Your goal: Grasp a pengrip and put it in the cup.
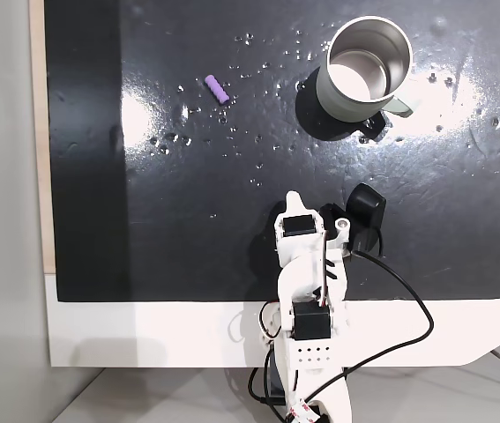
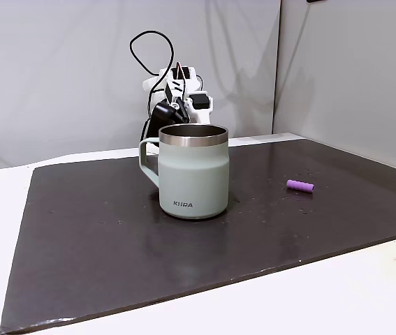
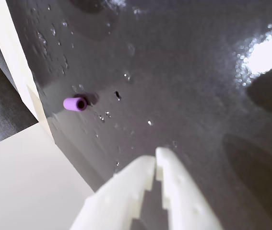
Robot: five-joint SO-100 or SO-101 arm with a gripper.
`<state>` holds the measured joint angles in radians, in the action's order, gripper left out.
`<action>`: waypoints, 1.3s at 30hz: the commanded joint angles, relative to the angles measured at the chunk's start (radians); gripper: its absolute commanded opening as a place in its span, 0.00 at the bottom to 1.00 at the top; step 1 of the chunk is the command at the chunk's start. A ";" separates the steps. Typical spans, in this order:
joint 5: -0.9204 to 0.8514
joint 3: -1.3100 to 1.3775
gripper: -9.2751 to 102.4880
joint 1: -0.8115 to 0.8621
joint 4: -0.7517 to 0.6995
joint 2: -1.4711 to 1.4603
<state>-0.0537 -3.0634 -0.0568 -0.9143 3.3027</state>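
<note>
The pengrip (image 1: pixel 218 90) was a small soft-looking purple tube, lying on its side on the glossy black mat (image 1: pixel 188 229), which was dotted with little droplets or specks. In the view from above, it lay left of the middle of the mat, well apart from the cup (image 1: pixel 366 70) at the far right. The cup was a round metal mug with a shiny silver inside, a pale grey-green matt wall and a small handle; it stood upright. The white arm (image 1: pixel 307 291) was folded back at the near edge of the mat, with black cables (image 1: pixel 399 291) hanging beside it. In the wrist view the gripper (image 3: pixel 156 160) showed white plastic fingers (image 3: pixel 126 191) pressed together — nothing between them — above the mat, with the pengrip (image 3: pixel 75 103) further to the left, its hollow end visible.
</note>
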 commanded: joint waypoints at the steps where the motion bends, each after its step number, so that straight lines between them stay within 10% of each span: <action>1: -0.012 0.003 0.08 -0.012 0.032 0.014; 24: -0.227 0.133 0.08 -0.072 0.034 -0.012; 39: -0.589 1.158 0.08 -0.204 -0.044 -1.138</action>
<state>-0.5614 -2.1414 -0.2209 -0.9327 2.2994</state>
